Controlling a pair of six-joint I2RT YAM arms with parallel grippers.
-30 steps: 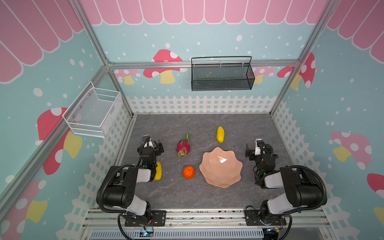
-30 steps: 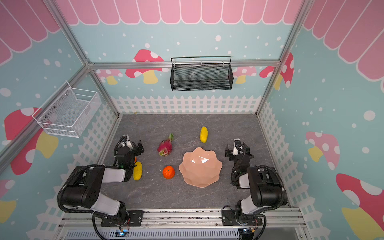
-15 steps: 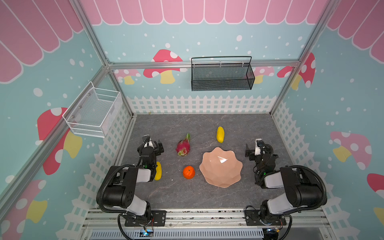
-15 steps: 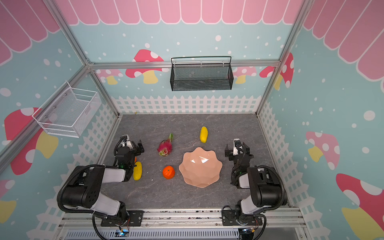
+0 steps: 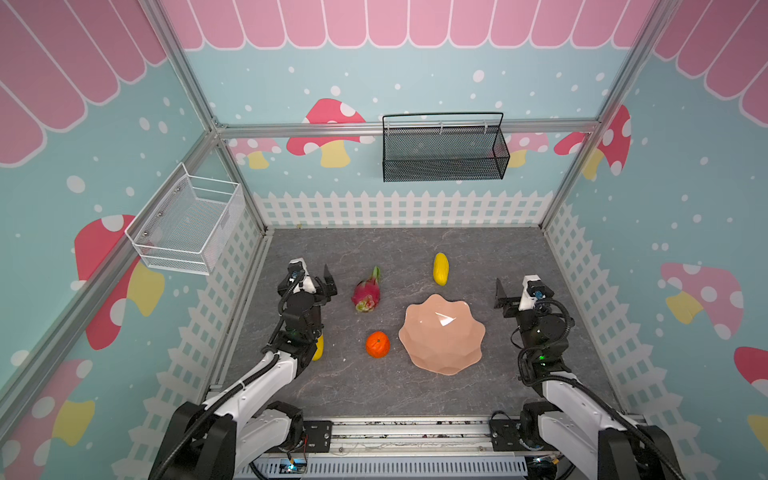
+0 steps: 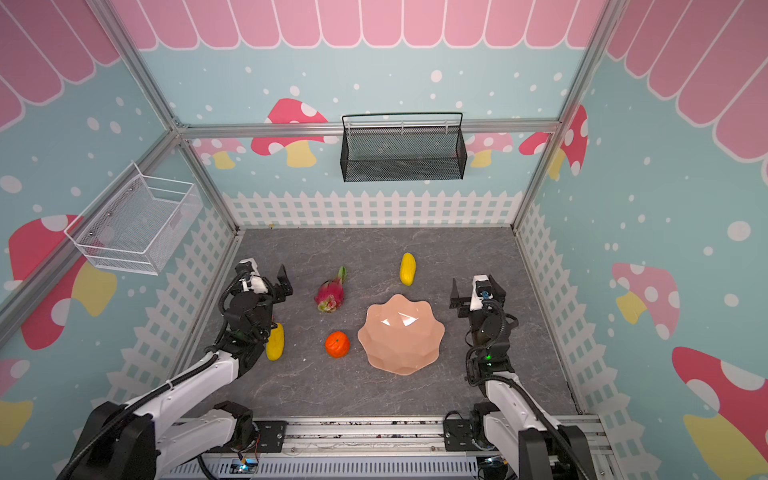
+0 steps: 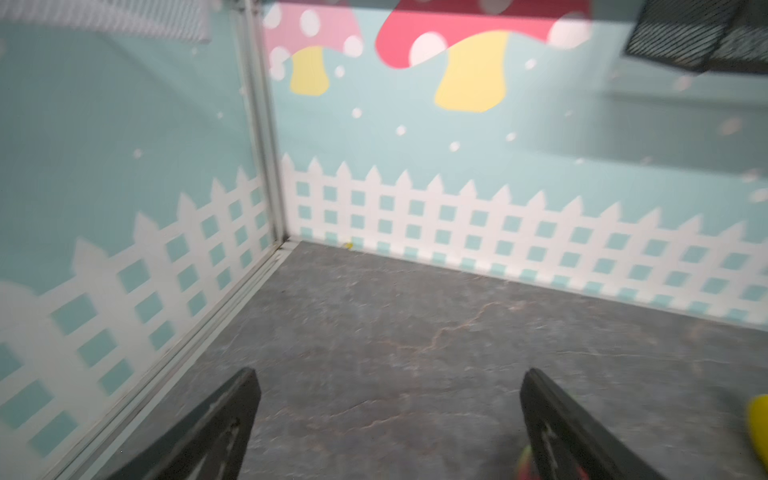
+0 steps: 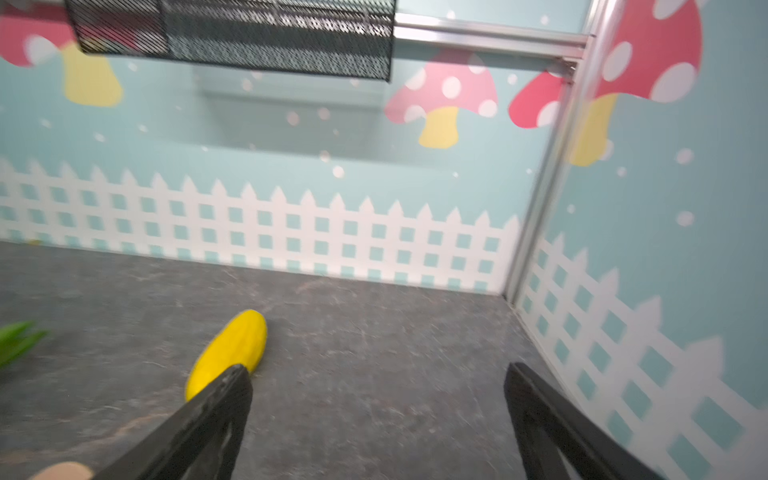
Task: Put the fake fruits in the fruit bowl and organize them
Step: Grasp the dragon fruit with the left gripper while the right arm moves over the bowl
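Between the spread fingers of the left tool [image 7: 390, 374] the wrist view shows bare grey tabletop [image 7: 374, 324]; the jaws stand wide apart and grip nothing. In both top views this left tool [image 5: 311, 276] [image 6: 266, 278] is raised well above the tabletop beside the left fence wall. Just off its inner side, toward the other arm, lies the magenta dragon fruit [image 5: 366, 293] [image 6: 330, 293], green tips pointing to the back wall, close to the tool but not touching it. Back along the left arm a yellow mango [image 6: 275, 343] lies on the tabletop, partly covered by the wrist joint in a top view [image 5: 318, 350]. Farther toward the middle sits the orange [image 5: 377, 344] [image 6: 337, 344], just beside the near-left rim of the fruit bowl [image 5: 441, 340] [image 6: 401, 336].

Over by the right fence wall the right tool [image 5: 515, 291] [image 8: 378, 370] likewise has its jaws wide apart, with bare tabletop between them. The fruit bowl is near its inner side, a little back toward the arm's base; a sliver of the salmon rim [image 8: 62, 471] shows in the right wrist view. Ahead of this tool and inward lies the second mango [image 5: 440, 269] [image 6: 407, 269] [image 8: 232, 353], beyond the bowl's far rim and apart from it. All four fruits seen rest on the tabletop outside the bowl. Past both tools, a black mesh basket [image 5: 444, 153] hangs on the back wall and a white wire basket [image 5: 187, 224] on the left wall.
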